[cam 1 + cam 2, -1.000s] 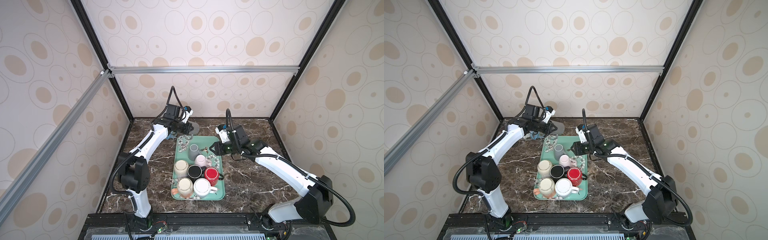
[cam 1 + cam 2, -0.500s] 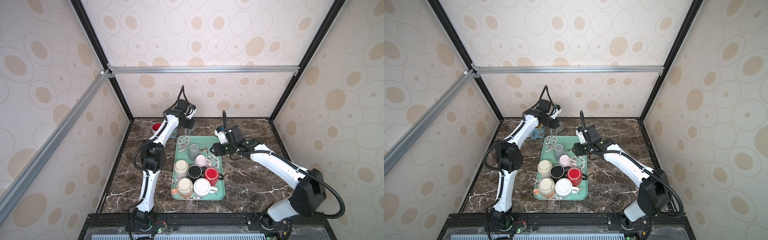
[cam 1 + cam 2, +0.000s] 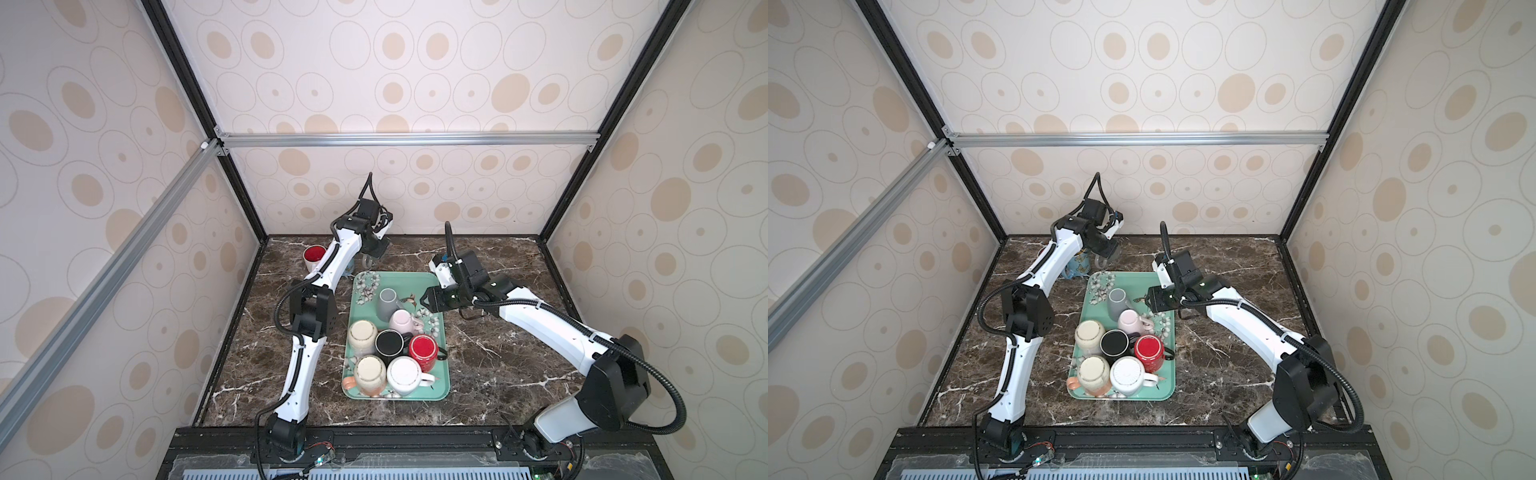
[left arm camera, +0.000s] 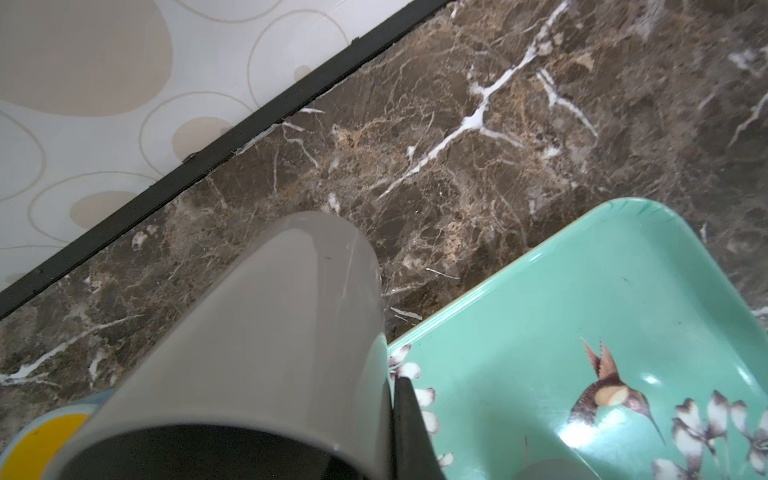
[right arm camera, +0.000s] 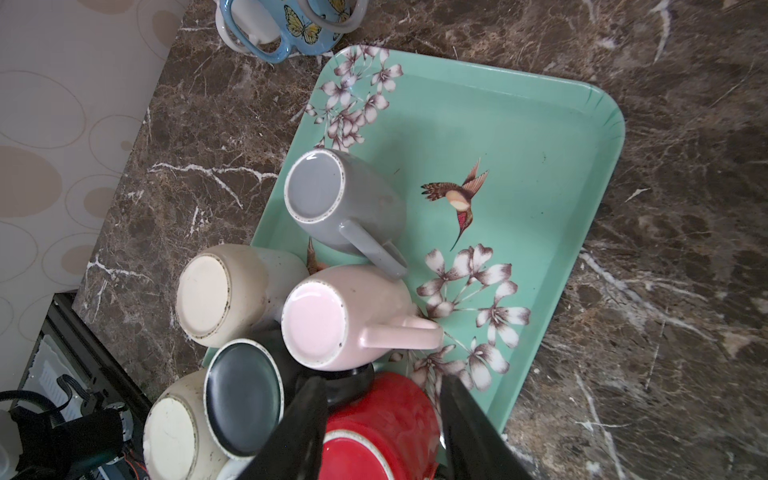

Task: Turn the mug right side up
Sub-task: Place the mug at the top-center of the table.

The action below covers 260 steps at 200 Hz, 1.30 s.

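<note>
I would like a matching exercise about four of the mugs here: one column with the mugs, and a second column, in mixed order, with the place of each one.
Mugs:
1. grey mug
2. butterfly mug
3. beige-grey mug
4. mug with red inside

Places:
A. held by the left gripper
B. open side up on the table, by the side wall
C. upside down on the tray
D. on the table, next to a corner of the tray

Pairs: 1-C, 2-D, 3-A, 4-B
</note>
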Motion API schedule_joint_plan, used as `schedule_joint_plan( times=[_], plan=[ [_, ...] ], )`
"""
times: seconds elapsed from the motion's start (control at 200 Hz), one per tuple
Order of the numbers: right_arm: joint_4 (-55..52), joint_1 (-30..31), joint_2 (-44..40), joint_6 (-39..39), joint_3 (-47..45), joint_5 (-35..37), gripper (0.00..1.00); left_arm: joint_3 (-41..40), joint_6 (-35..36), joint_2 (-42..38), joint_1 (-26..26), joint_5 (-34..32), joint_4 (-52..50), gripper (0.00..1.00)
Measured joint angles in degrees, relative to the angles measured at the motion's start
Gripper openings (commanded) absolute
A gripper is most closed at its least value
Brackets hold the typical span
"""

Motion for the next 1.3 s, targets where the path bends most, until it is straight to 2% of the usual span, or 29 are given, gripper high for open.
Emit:
schedule_joint_plan(
  times=[0.445, 0.8, 0.955, 1.301],
  plan=[
    [-0.6, 0.0, 1.4, 0.5, 0.0, -0.4, 0.48, -1.1, 7.9, 1.8, 0.1, -4.9, -1.2, 0.00],
    [-1.2, 0.0, 2.4, 0.8, 0.2, -1.2, 0.48, -1.6, 9.7, 2.5, 0.6, -6.1, -1.3, 0.00],
    [-1.3, 0.0, 2.4, 0.9, 0.3, -1.5, 0.48, -1.6, 10.0, 2.6, 0.7, -6.1, -1.2, 0.05],
    [-1.3, 0.0, 2.7, 0.9, 0.3, -1.7, 0.48, -1.6, 10.3, 3.0, 0.7, -6.3, -0.6, 0.09]
  ],
)
